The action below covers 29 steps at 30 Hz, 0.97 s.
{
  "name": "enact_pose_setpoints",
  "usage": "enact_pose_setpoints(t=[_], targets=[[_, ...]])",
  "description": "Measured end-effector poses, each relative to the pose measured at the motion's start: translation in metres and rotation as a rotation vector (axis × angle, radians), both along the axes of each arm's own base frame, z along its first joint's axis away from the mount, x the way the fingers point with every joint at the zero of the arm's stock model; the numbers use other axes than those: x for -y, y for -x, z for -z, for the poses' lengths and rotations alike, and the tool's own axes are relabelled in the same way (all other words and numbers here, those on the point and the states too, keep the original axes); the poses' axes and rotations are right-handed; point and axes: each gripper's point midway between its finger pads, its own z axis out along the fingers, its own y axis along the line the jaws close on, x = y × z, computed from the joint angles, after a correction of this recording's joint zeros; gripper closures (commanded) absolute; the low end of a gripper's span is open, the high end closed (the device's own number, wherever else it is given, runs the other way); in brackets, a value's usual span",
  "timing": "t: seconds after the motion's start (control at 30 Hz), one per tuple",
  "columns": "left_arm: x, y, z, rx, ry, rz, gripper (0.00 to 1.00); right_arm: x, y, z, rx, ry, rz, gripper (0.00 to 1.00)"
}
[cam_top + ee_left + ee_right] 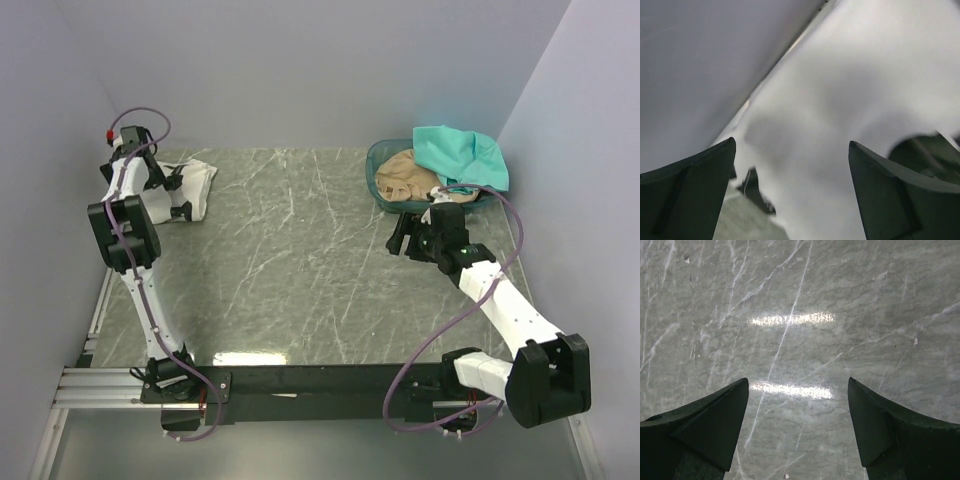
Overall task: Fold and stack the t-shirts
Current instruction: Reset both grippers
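Observation:
The white t-shirt (195, 188) lies folded at the table's far left, partly under my left arm. My left gripper (175, 195) hovers right over it with jaws open; the left wrist view shows white cloth (850, 115) filling the space between the fingers (695, 190), nothing pinched. The teal t-shirt (462, 155) drapes over the far right of the green basket (378, 165), and the tan t-shirt (408, 177) lies crumpled inside it. My right gripper (402, 235) is open and empty, just in front of the basket, above bare marble (795, 340).
Grey walls close in the left, back and right sides. The left wall stands close beside the white shirt (700, 65). A black rail (320, 380) runs along the near edge between the arm bases.

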Motion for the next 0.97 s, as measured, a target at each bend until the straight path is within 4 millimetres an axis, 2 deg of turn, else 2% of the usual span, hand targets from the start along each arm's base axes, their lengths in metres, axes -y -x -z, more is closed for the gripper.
enact_pose_setpoints(t=[0.13, 0.2, 0.3, 0.37, 0.47, 0.53, 0.57, 0.63, 0.73, 0.83, 0.97], targets=[[0.019, 0.002, -0.042, 0.093, 0.040, 0.009, 0.01, 0.002, 0.000, -0.009, 0.028, -0.004, 0.012, 0.13], [0.033, 0.003, -0.074, 0.163, 0.057, 0.020, 0.01, 0.003, 0.000, -0.016, 0.050, -0.011, 0.020, 0.13], [0.070, 0.011, -0.127, 0.295, 0.065, 0.053, 0.00, 0.004, 0.001, -0.027, 0.086, -0.020, 0.036, 0.13], [0.109, 0.022, -0.156, 0.372, 0.074, 0.102, 0.01, 0.005, 0.002, -0.033, 0.112, -0.027, 0.043, 0.12], [0.199, 0.050, -0.184, 0.504, 0.155, 0.256, 0.01, 0.009, 0.006, -0.041, 0.157, -0.030, 0.059, 0.11], [0.257, 0.079, -0.190, 0.566, 0.238, 0.373, 0.01, 0.012, 0.009, -0.046, 0.186, -0.031, 0.071, 0.11], [0.277, 0.095, -0.191, 0.585, 0.271, 0.420, 0.01, 0.014, 0.011, -0.048, 0.197, -0.030, 0.076, 0.10], [0.309, 0.130, -0.188, 0.641, 0.335, 0.494, 0.01, 0.017, 0.014, -0.051, 0.228, -0.033, 0.092, 0.07], [0.343, 0.179, -0.174, 0.700, 0.422, 0.596, 0.01, 0.023, 0.019, -0.051, 0.269, -0.039, 0.127, 0.05], [0.353, 0.209, -0.156, 0.700, 0.467, 0.627, 0.01, 0.029, 0.025, -0.047, 0.285, -0.042, 0.159, 0.04], [0.341, 0.219, -0.149, 0.727, 0.465, 0.572, 0.01, 0.034, 0.028, -0.040, 0.290, -0.042, 0.194, 0.04]])
